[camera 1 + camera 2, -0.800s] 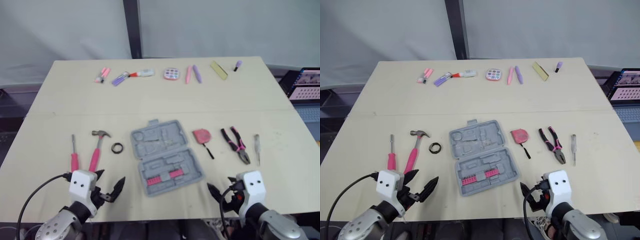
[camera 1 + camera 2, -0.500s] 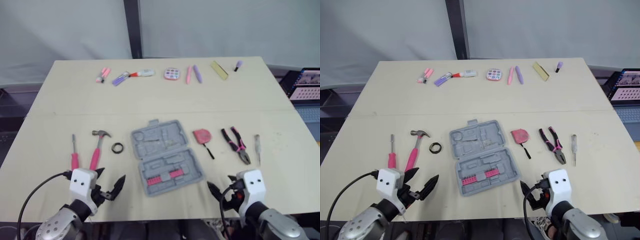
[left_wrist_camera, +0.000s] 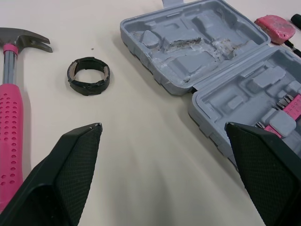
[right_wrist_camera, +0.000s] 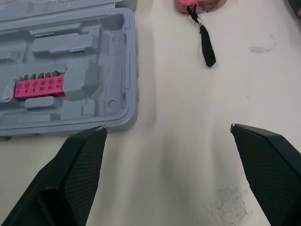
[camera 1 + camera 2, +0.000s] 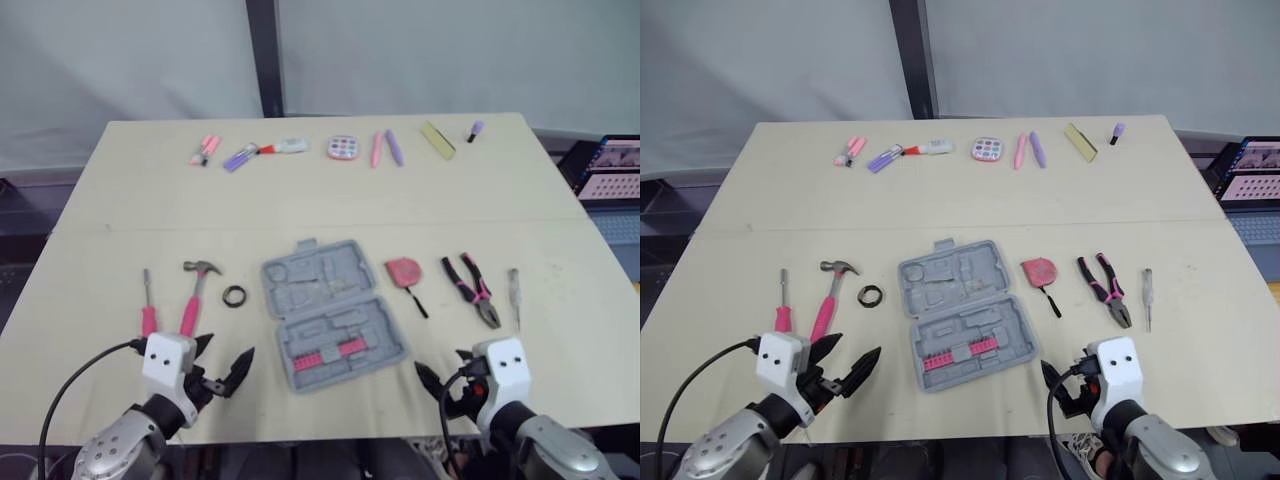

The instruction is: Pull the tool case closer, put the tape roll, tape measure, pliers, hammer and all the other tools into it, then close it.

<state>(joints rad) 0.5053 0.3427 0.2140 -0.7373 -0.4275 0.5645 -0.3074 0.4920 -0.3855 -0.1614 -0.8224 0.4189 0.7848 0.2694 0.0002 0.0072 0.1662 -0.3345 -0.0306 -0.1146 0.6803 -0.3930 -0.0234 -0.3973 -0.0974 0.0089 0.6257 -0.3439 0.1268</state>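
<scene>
Left gripper (image 5: 228,348) edged forward; open tool case (image 5: 320,290) holds pink bit strip (image 5: 330,352).

Head overhead; wrists low, sharing case (image 3: 211,70).

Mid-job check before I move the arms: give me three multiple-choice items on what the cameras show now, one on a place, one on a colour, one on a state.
1. Where does the tape roll lie relative to the hammer and the tool case?
A. Inside the case
B. On the table, between them
C. On top of the hammer

2. What colour is the hammer's handle?
A. Yellow
B. Blue
C. Pink

3. How is the tool case?
A. Open, both halves lying flat
B. Shut
C. Standing on edge

Answers:
1 B: the black ring sits on bare tabletop, apart from both, with the hammer on its left and the case on its right.
2 C: the grip below the metal head is pink.
3 A: the moulded recesses of both grey halves face up.
</scene>
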